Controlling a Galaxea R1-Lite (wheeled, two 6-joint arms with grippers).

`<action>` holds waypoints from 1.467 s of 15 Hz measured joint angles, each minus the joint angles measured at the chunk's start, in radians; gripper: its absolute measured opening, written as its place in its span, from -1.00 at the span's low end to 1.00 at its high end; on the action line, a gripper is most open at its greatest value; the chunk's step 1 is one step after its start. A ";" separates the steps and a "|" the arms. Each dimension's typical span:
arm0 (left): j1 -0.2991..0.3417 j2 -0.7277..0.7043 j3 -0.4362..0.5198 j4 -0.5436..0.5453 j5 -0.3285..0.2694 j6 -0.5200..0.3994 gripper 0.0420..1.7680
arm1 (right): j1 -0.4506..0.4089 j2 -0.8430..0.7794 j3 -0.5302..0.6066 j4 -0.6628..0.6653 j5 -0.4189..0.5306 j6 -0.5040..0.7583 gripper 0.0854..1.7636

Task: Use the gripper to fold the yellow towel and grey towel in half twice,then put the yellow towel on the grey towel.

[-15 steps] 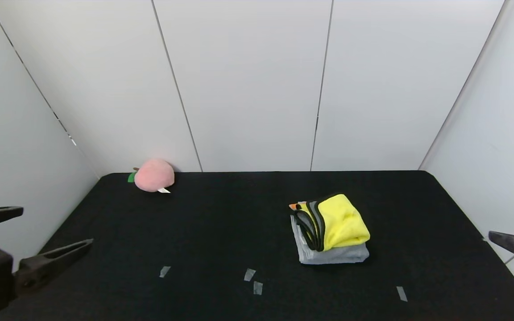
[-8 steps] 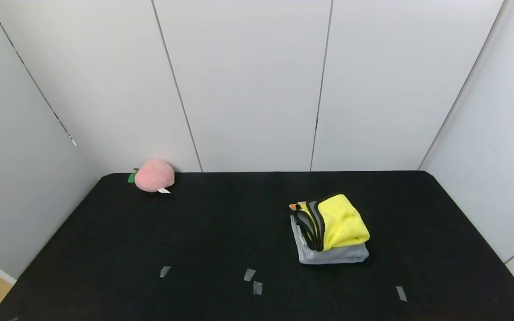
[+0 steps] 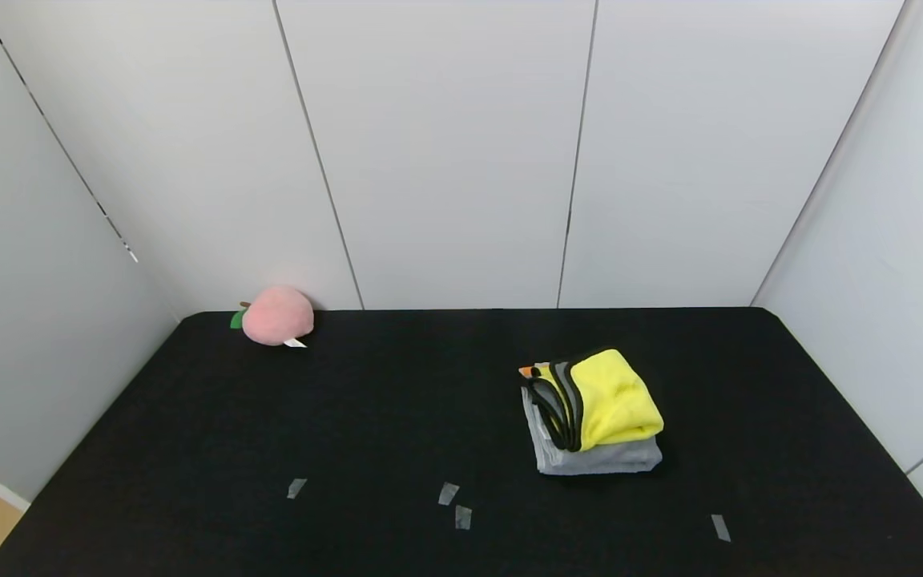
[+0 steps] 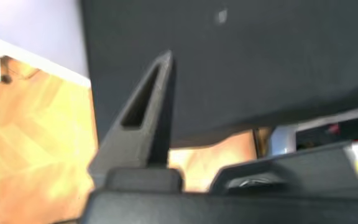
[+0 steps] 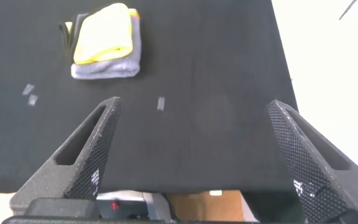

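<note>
The yellow towel (image 3: pixel 618 397) lies folded on top of the folded grey towel (image 3: pixel 598 458) at the right middle of the black table (image 3: pixel 365 417). The stack also shows in the right wrist view, yellow towel (image 5: pixel 104 31) above grey towel (image 5: pixel 107 67). Neither gripper shows in the head view. My right gripper (image 5: pixel 194 124) is open and empty, hanging off the table's near edge, far from the stack. My left gripper (image 4: pixel 247 68) is raised beside the table's near left edge, with one finger (image 4: pixel 143 112) in view, nothing next to it and nothing held.
A pink plush peach (image 3: pixel 277 315) sits at the far left corner against the wall. Several small tape marks (image 3: pixel 449 493) lie along the table's near part. White walls close the table on three sides. Wooden floor (image 4: pixel 36 137) shows beside the table.
Both grippers, at the head view's left and right edges a second ago, have drawn back out of it. The towel stack and the peach have not moved.
</note>
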 joint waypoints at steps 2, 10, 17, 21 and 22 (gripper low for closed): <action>0.041 -0.056 0.002 0.048 -0.066 -0.001 0.94 | 0.000 -0.066 0.005 0.051 0.014 0.000 0.93; 0.044 -0.297 0.129 0.117 -0.094 -0.033 0.94 | 0.003 -0.317 0.109 0.109 0.033 -0.005 0.94; 0.038 -0.398 0.290 -0.127 -0.026 -0.163 0.94 | 0.000 -0.435 0.277 -0.222 0.011 -0.049 0.94; 0.038 -0.400 0.556 -0.559 0.054 -0.147 0.94 | 0.000 -0.440 0.515 -0.549 0.009 -0.132 0.94; 0.038 -0.401 0.616 -0.626 0.060 -0.125 0.94 | 0.000 -0.440 0.556 -0.586 0.008 -0.155 0.94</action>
